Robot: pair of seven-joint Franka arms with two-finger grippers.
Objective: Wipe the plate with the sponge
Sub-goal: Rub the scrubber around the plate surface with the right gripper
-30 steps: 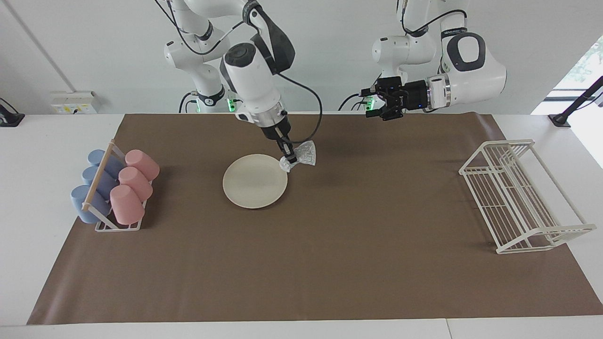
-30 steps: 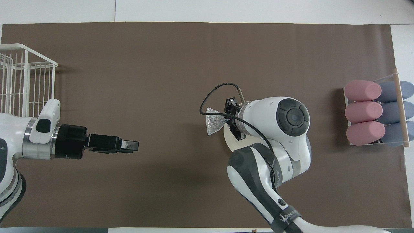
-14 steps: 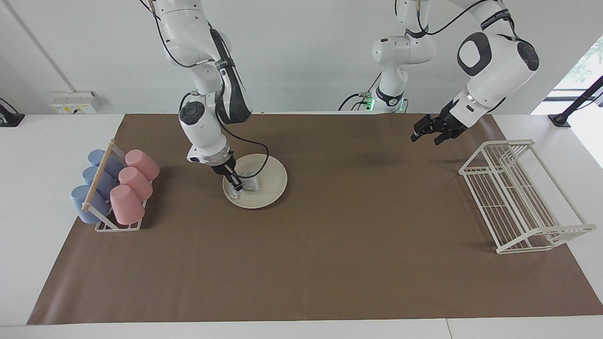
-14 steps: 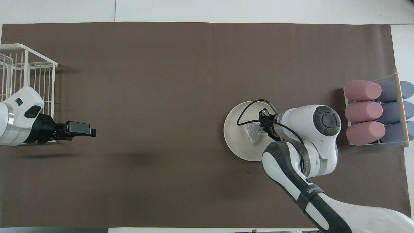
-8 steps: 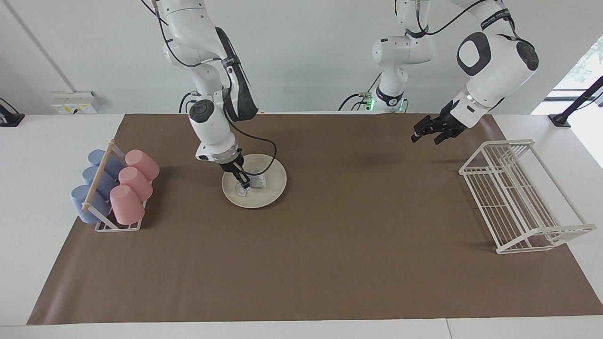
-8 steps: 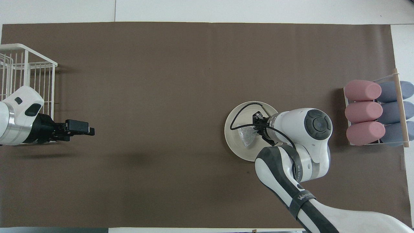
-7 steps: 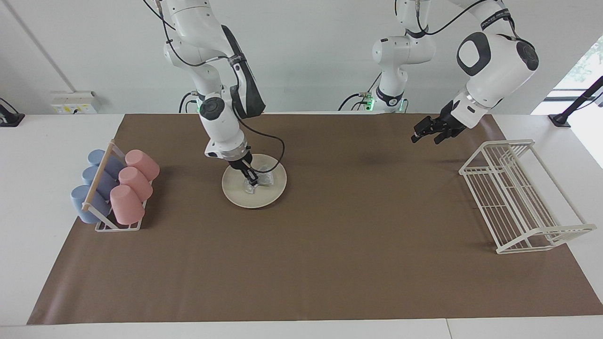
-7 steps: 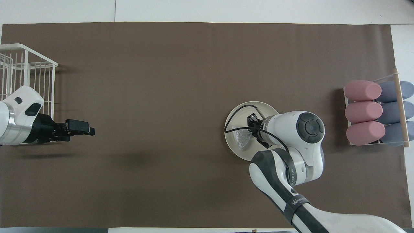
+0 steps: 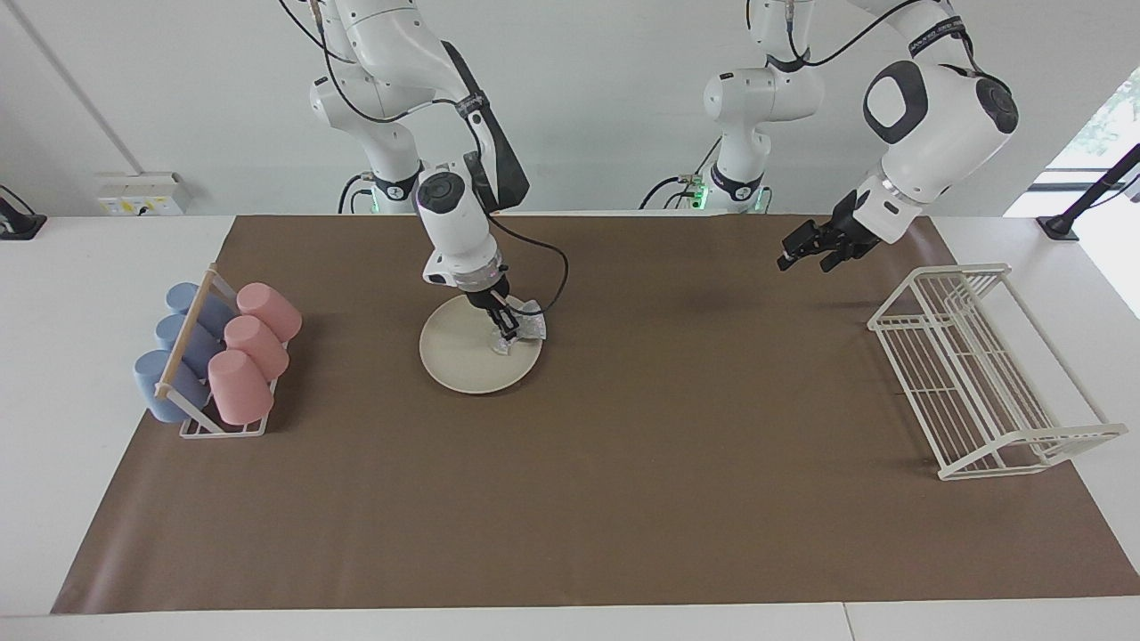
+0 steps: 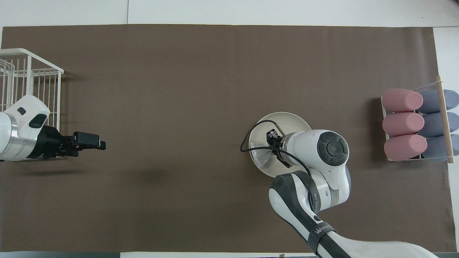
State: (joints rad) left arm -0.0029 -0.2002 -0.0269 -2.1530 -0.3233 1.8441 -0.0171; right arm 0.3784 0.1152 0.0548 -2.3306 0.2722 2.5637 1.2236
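The cream-white plate (image 9: 459, 356) (image 10: 287, 120) lies flat on the brown mat, toward the right arm's end of the table. My right gripper (image 9: 506, 331) (image 10: 269, 148) points down onto it, shut on the silvery mesh sponge (image 9: 532, 330) (image 10: 259, 154). The sponge rests on the plate's edge toward the left arm's end. In the overhead view the right arm covers part of the plate. My left gripper (image 9: 800, 258) (image 10: 101, 145) hangs open and holds nothing, over bare mat beside the wire rack, and that arm waits.
A rack of pink cups (image 9: 254, 343) (image 10: 403, 123) and blue cups (image 9: 178, 347) lying on their sides stands at the right arm's end. A white wire rack (image 9: 980, 374) (image 10: 28, 82) stands at the left arm's end. The brown mat (image 9: 623, 463) covers the table.
My right gripper has dragged the sponge across the plate, from its edge near the cups to its edge toward the left arm's end. The left arm has held still over the last second.
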